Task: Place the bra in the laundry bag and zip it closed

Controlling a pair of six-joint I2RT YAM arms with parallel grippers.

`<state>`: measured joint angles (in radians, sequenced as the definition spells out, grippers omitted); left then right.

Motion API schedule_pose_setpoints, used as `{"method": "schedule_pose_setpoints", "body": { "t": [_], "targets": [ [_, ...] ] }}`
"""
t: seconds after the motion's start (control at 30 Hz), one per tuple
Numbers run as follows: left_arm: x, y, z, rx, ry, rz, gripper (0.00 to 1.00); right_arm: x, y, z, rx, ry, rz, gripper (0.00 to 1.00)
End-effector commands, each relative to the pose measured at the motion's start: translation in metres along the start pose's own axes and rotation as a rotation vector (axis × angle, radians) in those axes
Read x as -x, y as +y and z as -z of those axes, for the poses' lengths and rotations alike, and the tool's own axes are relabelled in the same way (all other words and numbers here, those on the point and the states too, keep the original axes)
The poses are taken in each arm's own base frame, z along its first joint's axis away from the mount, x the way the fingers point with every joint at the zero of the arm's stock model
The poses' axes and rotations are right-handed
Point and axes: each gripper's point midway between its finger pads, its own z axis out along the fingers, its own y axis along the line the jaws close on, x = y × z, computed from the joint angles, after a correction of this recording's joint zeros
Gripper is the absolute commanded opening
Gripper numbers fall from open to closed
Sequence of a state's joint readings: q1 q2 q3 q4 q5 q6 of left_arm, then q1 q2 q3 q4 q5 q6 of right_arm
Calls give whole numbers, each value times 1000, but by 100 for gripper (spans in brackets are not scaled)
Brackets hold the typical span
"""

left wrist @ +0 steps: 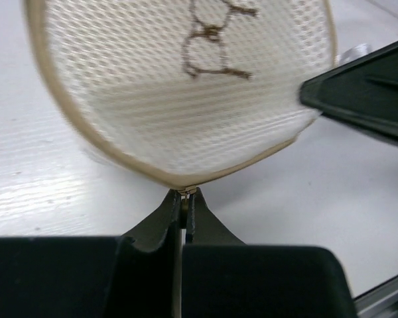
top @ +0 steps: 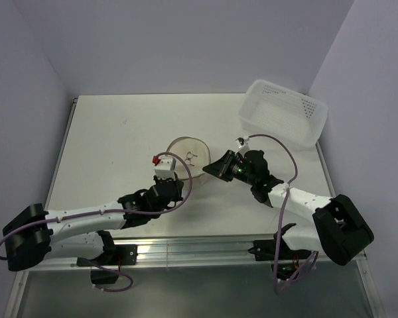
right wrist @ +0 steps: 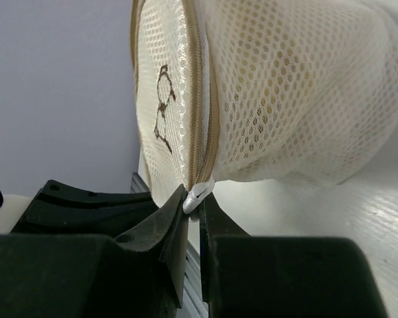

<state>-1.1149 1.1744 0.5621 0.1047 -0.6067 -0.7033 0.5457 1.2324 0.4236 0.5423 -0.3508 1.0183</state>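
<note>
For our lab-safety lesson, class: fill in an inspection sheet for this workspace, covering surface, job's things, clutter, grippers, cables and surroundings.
Surface: white table, no spills seen.
Job's things: round cream-white mesh laundry bag mid-table, between the two grippers; mustard-yellow bra shows faintly through its mesh.
Clutter: white perforated plastic basket at the far right corner.
Grippers: left gripper shut on the bag's tan rim; right gripper shut on a white tab at the zip.
Cables: purple cables loop along both arms.
Surroundings: pale lilac walls; nothing else seen.
</note>
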Motion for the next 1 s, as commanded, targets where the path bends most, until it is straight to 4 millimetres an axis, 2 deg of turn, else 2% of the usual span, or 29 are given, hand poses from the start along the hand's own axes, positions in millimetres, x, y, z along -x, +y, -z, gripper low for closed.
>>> {"method": "schedule_pose_setpoints", "body": {
  "t": [0.0,0.1,0.17,0.23,0.27,0.3,0.33,0.37,0.43,0.47,0.53,0.57,0.6,0.63,0.67,0.7,0.73,0.83,0.9,0.97],
  "targets": [
    [9,40,8,126,-40,10,0,22,6,3,-13,0,103,0],
    [15,54,14,166,-45,30,0,27,-1,2,-49,36,154,0],
    [21,55,20,159,-59,41,0,35,-8,2,-71,45,169,0],
    [27,48,24,119,-65,57,0,50,-3,-2,-79,26,194,0],
    [28,34,24,57,-55,75,0,53,-5,-7,-96,37,200,0],
    [30,26,24,21,-53,88,0,63,7,-12,-92,31,217,0],
    [29,19,25,-10,-40,96,0,65,10,-14,-92,28,219,0],
    [37,5,25,-64,-61,129,0,68,11,-17,-98,23,222,13],
    [36,-14,25,-145,-42,163,0,71,15,-18,-105,15,225,45],
    [37,-20,25,-172,-41,177,0,75,17,-14,-113,-14,228,66],
    [43,-35,24,-228,-51,215,0,63,9,-8,-122,-14,218,73],
    [49,-41,24,-243,-61,226,0,59,14,1,-100,-26,221,75],
    [54,-45,24,-254,-75,235,0,40,2,6,-107,-5,204,75],
    [54,-47,22,-258,-76,238,0,32,2,11,-98,-11,172,75],
    [60,-51,23,-267,-89,246,0,27,12,21,-61,-36,178,75],
    [63,-53,23,-276,-96,252,0,18,-1,25,-87,-55,166,75],
    [65,-57,21,-282,-102,254,0,3,7,27,-59,-35,152,75],
    [64,-61,18,-288,-100,252,0,-14,30,31,20,-19,152,75],
    [61,-63,17,-289,-92,247,0,-13,48,31,78,-29,162,73],
    [56,-60,13,-270,-88,235,0,-10,56,30,103,-47,147,69]
  ]
}}
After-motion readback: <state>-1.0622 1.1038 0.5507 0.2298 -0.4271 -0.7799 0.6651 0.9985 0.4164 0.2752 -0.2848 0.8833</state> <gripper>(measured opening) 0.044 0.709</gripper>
